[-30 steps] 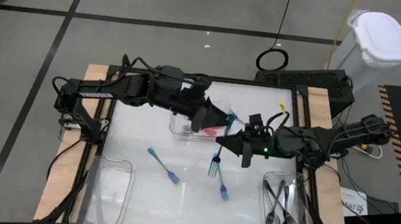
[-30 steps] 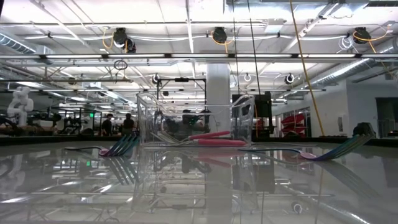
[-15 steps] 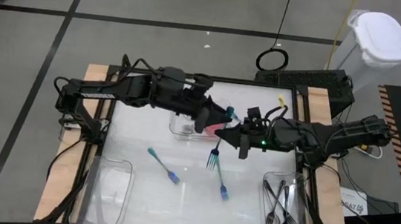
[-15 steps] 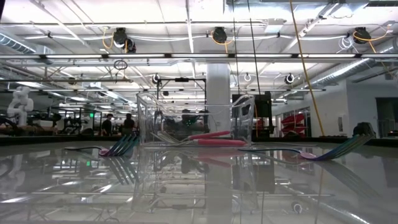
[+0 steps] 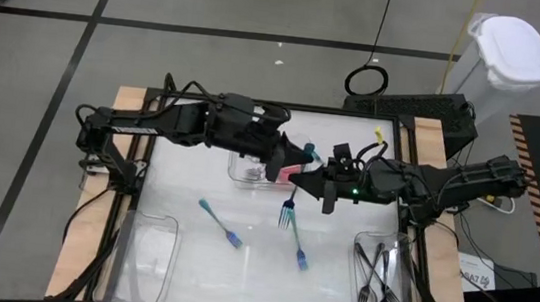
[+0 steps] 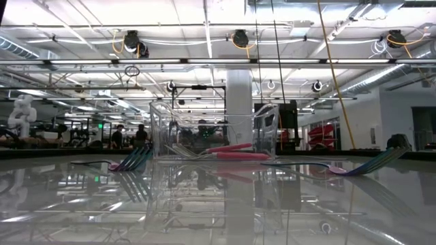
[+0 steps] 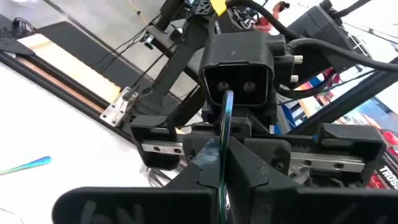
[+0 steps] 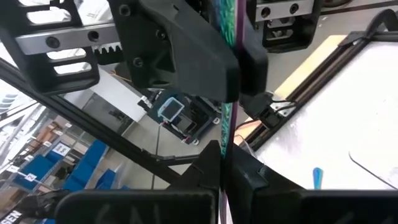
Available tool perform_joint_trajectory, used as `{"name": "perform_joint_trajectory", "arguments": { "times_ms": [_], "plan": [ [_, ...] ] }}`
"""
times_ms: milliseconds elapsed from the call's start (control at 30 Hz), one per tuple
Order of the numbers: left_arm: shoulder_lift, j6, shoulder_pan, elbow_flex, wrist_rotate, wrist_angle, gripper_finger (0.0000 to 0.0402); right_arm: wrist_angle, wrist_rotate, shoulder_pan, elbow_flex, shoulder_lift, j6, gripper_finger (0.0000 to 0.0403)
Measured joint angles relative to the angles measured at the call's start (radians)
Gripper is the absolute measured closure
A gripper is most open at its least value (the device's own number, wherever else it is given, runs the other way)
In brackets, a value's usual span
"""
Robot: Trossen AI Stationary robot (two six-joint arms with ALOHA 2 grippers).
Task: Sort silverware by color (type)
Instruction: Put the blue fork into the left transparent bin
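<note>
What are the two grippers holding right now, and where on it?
Both the left gripper and right gripper are shut on one teal fork, gripping its handle end; the tines hang free below.

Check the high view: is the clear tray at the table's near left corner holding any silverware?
No, the near-left tray looks empty, while the near-right tray holds several dark grey forks.

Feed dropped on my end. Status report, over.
Left gripper shut, right gripper shut, both on one teal fork, mid-air. Two loose forks on table, well apart.
</note>
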Motion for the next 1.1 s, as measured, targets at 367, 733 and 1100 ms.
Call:
{"name": "perform_joint_trajectory", "arguments": {
  "times_ms": [367,733,1100],
  "plan": [
    [-0.003,-0.021,0.001,0.0,0.06,-0.002,0.0396,0.0,0.005,0.001,0.0,0.0,0.002,0.0331],
    [-0.121,-0.04,-0.002,0.0,0.069,-0.188,0.0396,-0.038,0.014,0.0,0.0,-0.023,0.015,0.0189],
    [-0.303,0.027,-0.032,-0.041,-0.063,-0.468,0.0397,-0.075,0.01,0.0,0.0,-0.041,0.004,0.0166]
  ]
}}
